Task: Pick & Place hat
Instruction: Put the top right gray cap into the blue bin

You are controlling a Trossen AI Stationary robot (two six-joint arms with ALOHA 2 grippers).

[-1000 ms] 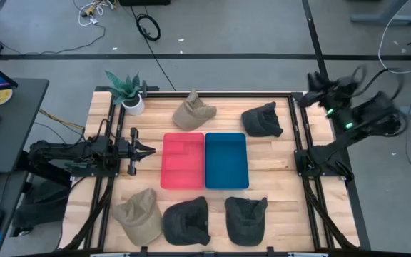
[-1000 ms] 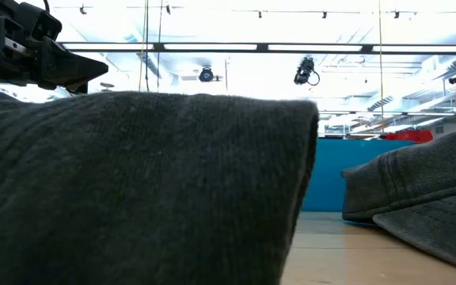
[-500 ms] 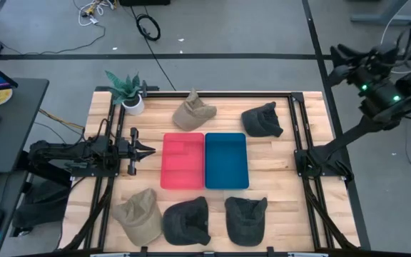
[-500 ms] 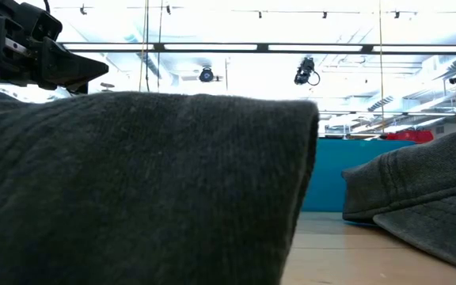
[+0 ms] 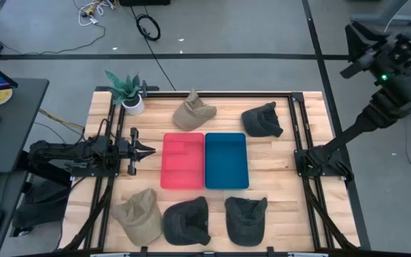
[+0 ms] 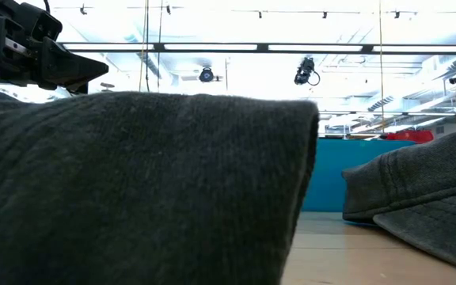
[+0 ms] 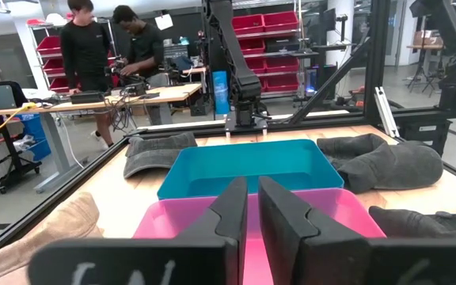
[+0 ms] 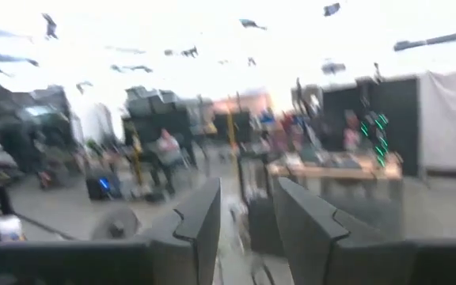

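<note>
Several hats lie flat on the wooden table: a tan one and a dark one at the far side, and a tan one, a dark one and a dark grey one at the near edge. A pink tray and a blue tray sit between them. My left gripper hovers shut just left of the pink tray. My right gripper is open, raised beyond the table's far right corner, facing the room.
A potted plant stands at the far left corner. Black frame rails run along both table sides. In the low view the near dark hat blocks most of the picture. People stand at a bench beyond the table.
My right arm has swung up and away from the table's far right corner, out past the right edge toward the far right, with its gripper turning to face the room. The left arm and all hats have stayed still.
</note>
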